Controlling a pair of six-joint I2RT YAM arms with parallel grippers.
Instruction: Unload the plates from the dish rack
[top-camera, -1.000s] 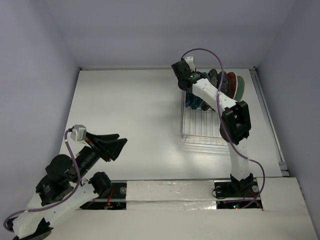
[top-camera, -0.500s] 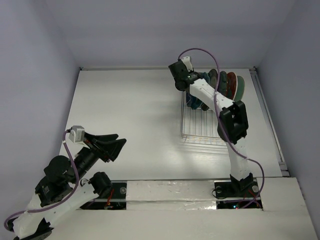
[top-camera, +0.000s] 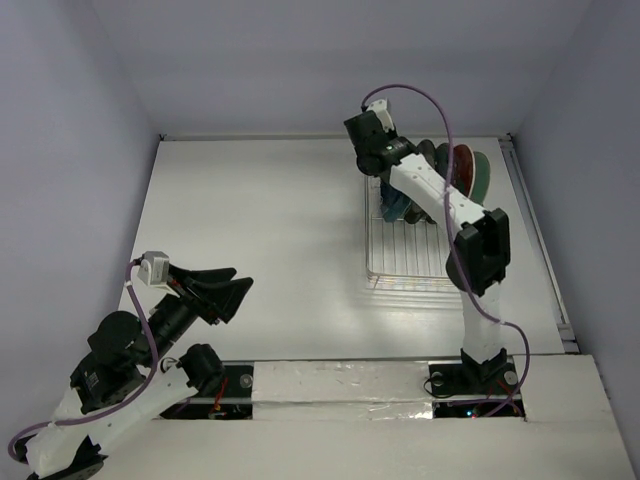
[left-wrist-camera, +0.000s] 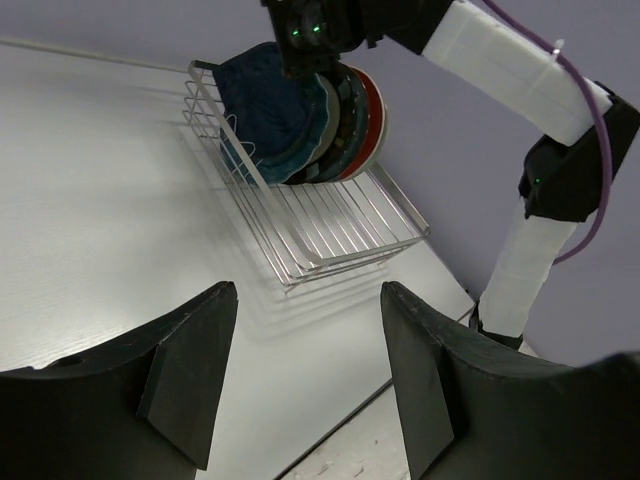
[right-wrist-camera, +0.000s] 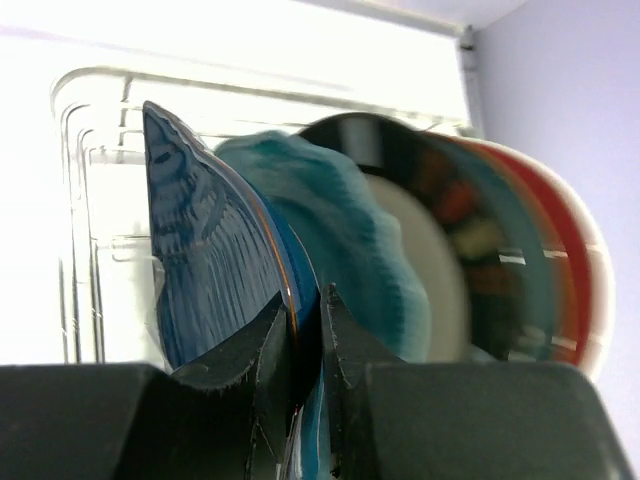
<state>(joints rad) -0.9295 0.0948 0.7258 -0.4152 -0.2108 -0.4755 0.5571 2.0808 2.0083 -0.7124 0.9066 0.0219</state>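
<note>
The silver wire dish rack (top-camera: 405, 250) stands at the right of the table, with several plates (top-camera: 458, 170) upright at its far end. In the right wrist view my right gripper (right-wrist-camera: 303, 310) is shut on the rim of the dark blue leaf-shaped plate (right-wrist-camera: 205, 260), the first in the row. Behind it stand the teal scalloped plate (right-wrist-camera: 340, 230), the cream-centred plate (right-wrist-camera: 425, 260) and the red-rimmed plate (right-wrist-camera: 560, 240). The left wrist view shows the rack (left-wrist-camera: 330, 225) and the blue plate (left-wrist-camera: 262, 105). My left gripper (left-wrist-camera: 305, 370) is open and empty, far off at the near left (top-camera: 225, 290).
The white table (top-camera: 260, 220) has purple walls at the back and on both sides. A raised rail (top-camera: 535, 240) runs along the table's right edge beside the rack. The right arm (top-camera: 478, 250) reaches over the rack's right side.
My right wrist has shifted slightly right and up over the rack's far end, still at the blue plate. The rack has nudged a little to the right. The left arm barely moved.
</note>
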